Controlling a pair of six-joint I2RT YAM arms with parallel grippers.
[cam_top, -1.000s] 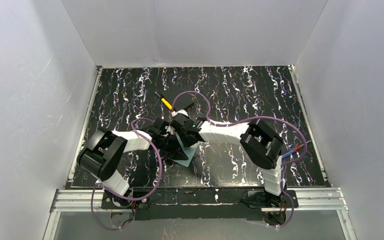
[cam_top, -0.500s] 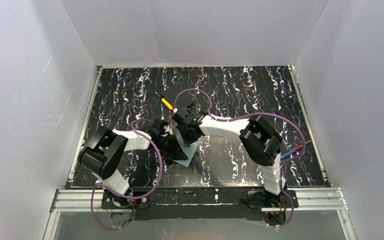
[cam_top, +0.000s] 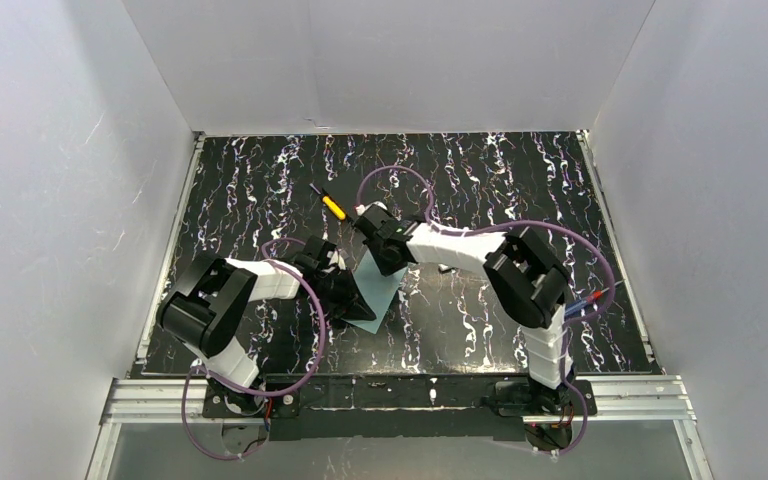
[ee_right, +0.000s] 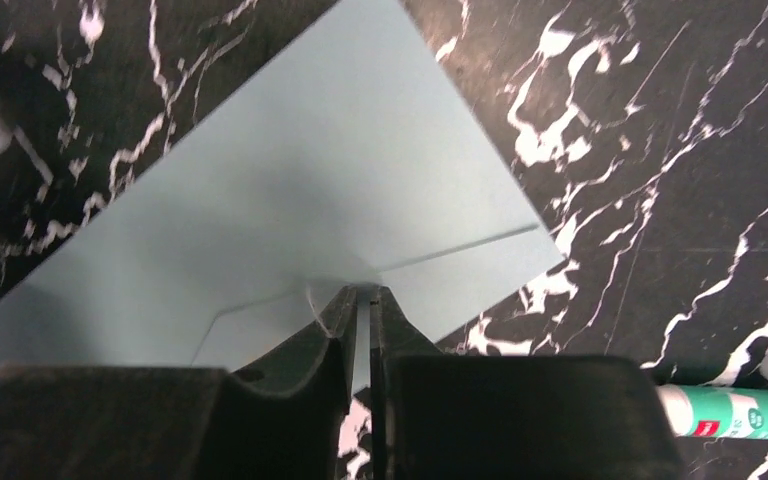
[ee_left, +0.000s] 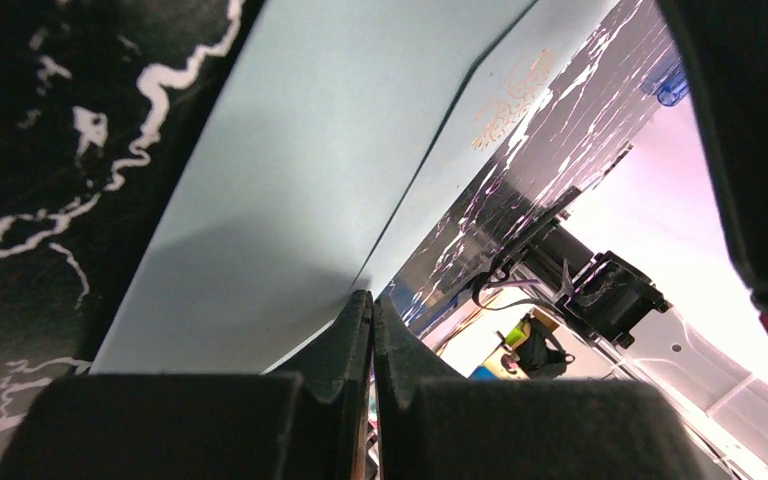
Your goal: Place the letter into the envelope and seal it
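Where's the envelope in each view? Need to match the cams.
Top external: the envelope lies near mid-table, slightly left of centre.
Left wrist: it fills the upper middle, with its gold seal mark toward the top right.
Right wrist: it spreads across centre-left.
Shared landmark: the black marbled table.

Black desk (cam_top: 480, 180) with white marble-like veining. Plain white walls (cam_top: 60, 200) on the left, far and right sides. Yellow-barrelled pen-like stick with black tip (cam_top: 332, 206) lies far centre, angled. Red-and-blue pen-like stick (cam_top: 585, 301) lies at right, near the desk's right edge. Silver metal rail (cam_top: 640, 390) runs along the near edge. Right wrist view: white tube with teal label (ee_right: 725, 411) lies flat on the desk, type unclear.
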